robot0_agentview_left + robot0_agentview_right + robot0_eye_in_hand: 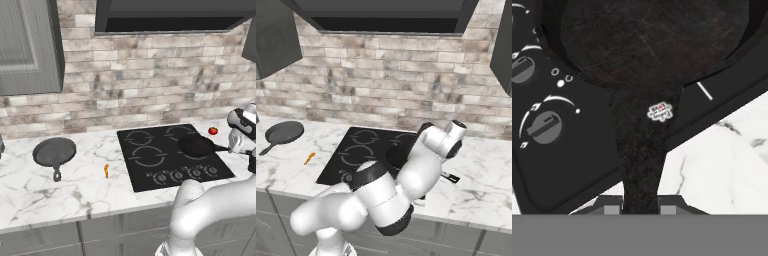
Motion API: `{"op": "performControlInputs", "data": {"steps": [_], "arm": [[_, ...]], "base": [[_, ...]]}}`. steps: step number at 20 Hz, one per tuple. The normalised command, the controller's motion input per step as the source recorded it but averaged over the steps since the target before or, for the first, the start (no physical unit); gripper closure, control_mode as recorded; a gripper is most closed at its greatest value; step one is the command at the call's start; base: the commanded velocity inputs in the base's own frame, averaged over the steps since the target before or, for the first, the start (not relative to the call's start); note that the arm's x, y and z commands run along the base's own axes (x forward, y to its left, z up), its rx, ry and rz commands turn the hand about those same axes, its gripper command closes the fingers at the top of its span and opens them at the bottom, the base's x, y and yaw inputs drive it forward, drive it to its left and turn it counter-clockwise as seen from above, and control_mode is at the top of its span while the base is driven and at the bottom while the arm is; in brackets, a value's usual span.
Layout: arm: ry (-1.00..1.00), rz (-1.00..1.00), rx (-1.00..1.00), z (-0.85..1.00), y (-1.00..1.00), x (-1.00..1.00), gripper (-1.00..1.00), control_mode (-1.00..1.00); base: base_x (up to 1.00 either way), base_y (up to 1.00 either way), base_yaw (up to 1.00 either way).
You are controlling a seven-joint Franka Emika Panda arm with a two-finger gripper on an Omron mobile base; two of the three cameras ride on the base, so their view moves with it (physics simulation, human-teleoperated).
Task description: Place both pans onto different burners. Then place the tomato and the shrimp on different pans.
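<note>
A: Progress? The pincer (640, 209) is clamped narrow on the black pan's (196, 145) long handle, pan just ahead on the cooktop (150, 172).

B: Skillet (54, 151), shrimp (106, 171) far left on the counter (75, 190); tomato (213, 131) beyond. Mostly undone.

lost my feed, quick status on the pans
Gripper shut on black pan's handle. Black pan on cooktop, skillet on counter. Tomato, shrimp unplaced.

A white marbled bench (60, 190) carries a glossy black cooktop (150, 175) — the black pan (196, 145) sits on its right side. Left of it on the marble lie the grey skillet (54, 151) and shrimp (106, 170) — the tomato (213, 131) behind right.
</note>
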Motion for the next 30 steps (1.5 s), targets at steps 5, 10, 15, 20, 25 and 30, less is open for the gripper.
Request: {"op": "performControlInputs", "data": {"steps": [5, 10, 15, 20, 25, 30], "arm": [[0.00, 0.00, 0.00, -0.18, 0.00, 0.00, 1.00, -1.00], [0.00, 0.00, 0.00, -0.20, 0.00, 0.00, 1.00, -1.00], [0.00, 0.00, 0.00, -0.17, 0.01, 0.06, 1.00, -1.00], [0.00, 0.00, 0.00, -0.11, 0.03, 0.17, 1.00, -1.00], [0.00, -0.01, 0.00, -0.08, 0.04, 0.22, 1.00, -1.00], [0.00, 0.00, 0.00, -0.02, 0.00, 0.12, 1.00, -1.00]], "base": [[0.00, 0.00, 0.00], [0.00, 0.00, 0.00], [0.00, 0.00, 0.00], [0.00, 0.00, 0.00], [0.00, 0.00, 0.00], [0.00, 0.00, 0.00]]}}
